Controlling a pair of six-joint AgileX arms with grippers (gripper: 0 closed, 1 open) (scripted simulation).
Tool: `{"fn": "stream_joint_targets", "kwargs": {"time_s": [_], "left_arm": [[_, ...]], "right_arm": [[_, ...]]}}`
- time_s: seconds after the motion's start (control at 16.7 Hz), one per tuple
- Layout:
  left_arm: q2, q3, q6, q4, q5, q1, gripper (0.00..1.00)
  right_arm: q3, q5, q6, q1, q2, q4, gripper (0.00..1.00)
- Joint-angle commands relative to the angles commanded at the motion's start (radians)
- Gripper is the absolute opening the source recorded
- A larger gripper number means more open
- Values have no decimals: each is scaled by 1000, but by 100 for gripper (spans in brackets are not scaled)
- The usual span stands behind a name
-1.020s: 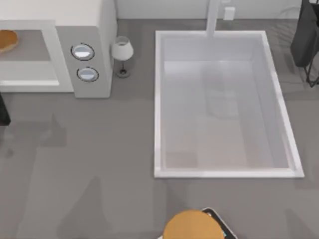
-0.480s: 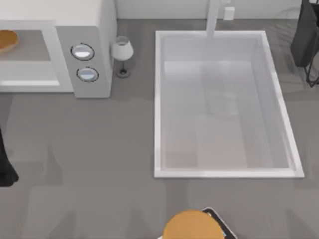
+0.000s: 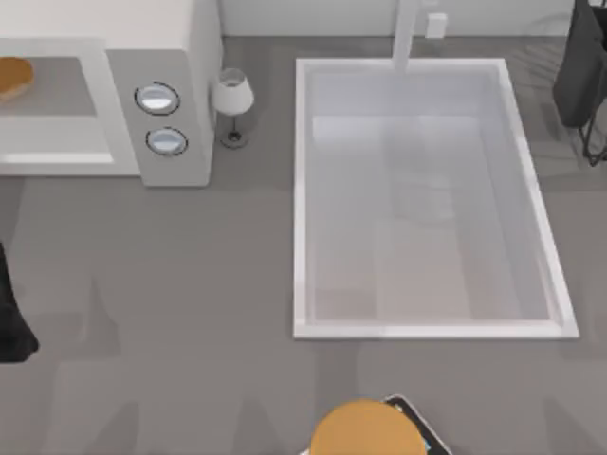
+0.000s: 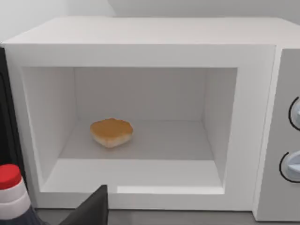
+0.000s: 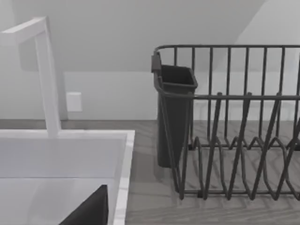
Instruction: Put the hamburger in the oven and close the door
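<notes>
The hamburger point(image 4: 111, 132) lies on the floor of the oven point(image 4: 140, 42) cavity, toward the cavity's left half in the left wrist view, apart from the side walls and the back wall. From above, the hamburger point(image 3: 13, 78) shows at the far left edge inside the oven point(image 3: 161, 38), and the two round dials point(image 3: 157, 99) sit on the oven's side panel. The cavity stands open toward the left end effector point(image 4: 91, 208), which sits in front of and below the opening; whether it is released or clenched cannot be told. The left arm point(image 3: 11, 318) appears as a dark shape at the left edge of the surface point(image 3: 190, 284), nearer the camera than the oven. A bottle with a red cap point(image 4: 9, 176) stands just beside that end effector, in front of the oven's lower left corner.

The right end effector point(image 5: 89, 211) hangs near the sink point(image 5: 61, 154), with the white faucet point(image 5: 44, 70) beyond it and a dark dish rack point(image 5: 225, 122) beside the basin; its state cannot be told. A small wine glass point(image 3: 231, 100) stands between oven and sink point(image 3: 302, 190). A large orange-brown disc point(image 3: 365, 431) lies at the near edge.
</notes>
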Motion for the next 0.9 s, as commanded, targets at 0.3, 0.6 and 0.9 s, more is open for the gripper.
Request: {"fn": "stream_joint_targets", "kwargs": {"time_s": [0.3,0.6,0.9], "left_arm": [[0,0,0,0,0,0,62],[0,0,0,0,0,0,25],[0,0,0,0,0,0,0]], "right_arm": [[0,0,0,0,0,0,100],[0,0,0,0,0,0,100],[0,0,0,0,0,0,100]]}}
